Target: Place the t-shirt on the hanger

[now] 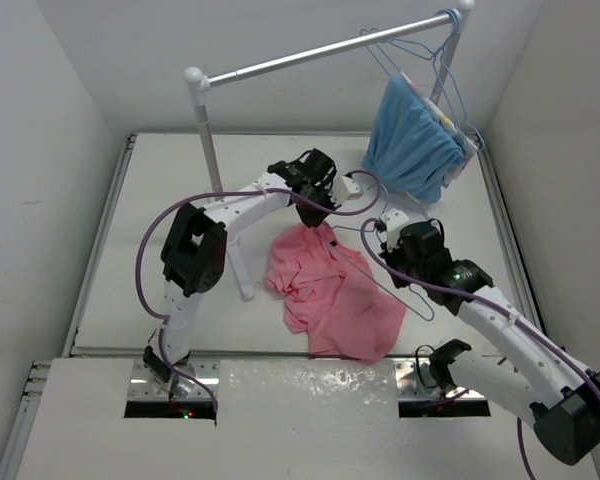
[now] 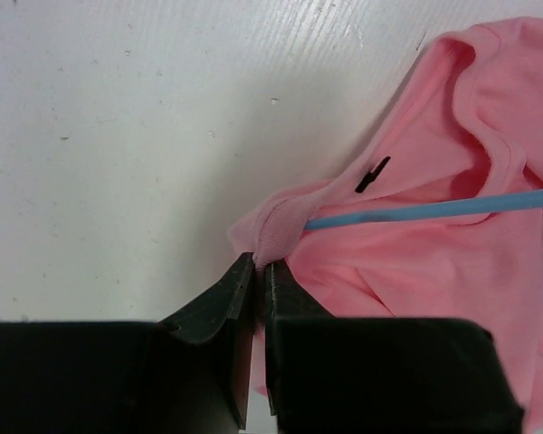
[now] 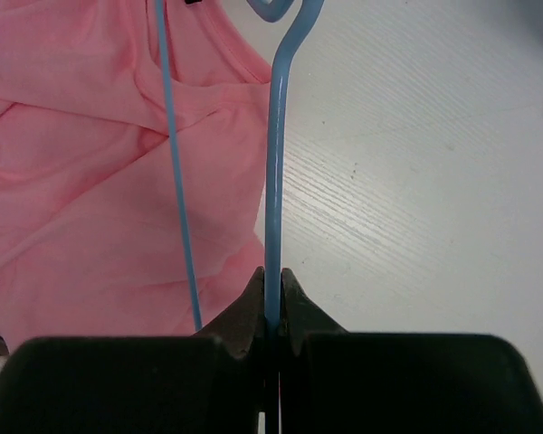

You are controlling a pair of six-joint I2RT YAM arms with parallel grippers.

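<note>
Right pincer (image 3: 272,276) clamps hanger (image 3: 274,181) wire; left pincer (image 2: 260,264) pinches t-shirt (image 2: 416,271) rolled edge.

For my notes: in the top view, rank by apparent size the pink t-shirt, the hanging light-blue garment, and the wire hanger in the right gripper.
1. salmon-pink cloth t-shirt.
2. light-blue cloth garment, only slightly smaller; both bunched.
3. thin pale-blue wire hanger.

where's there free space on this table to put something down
On the table, the widest bare patch is the left side, between its edge and the left arm. A narrower strip runs along the far edge, from the rail post to the blue garment. The middle and right are crowded: t-shirt, hanger, right arm.
</note>
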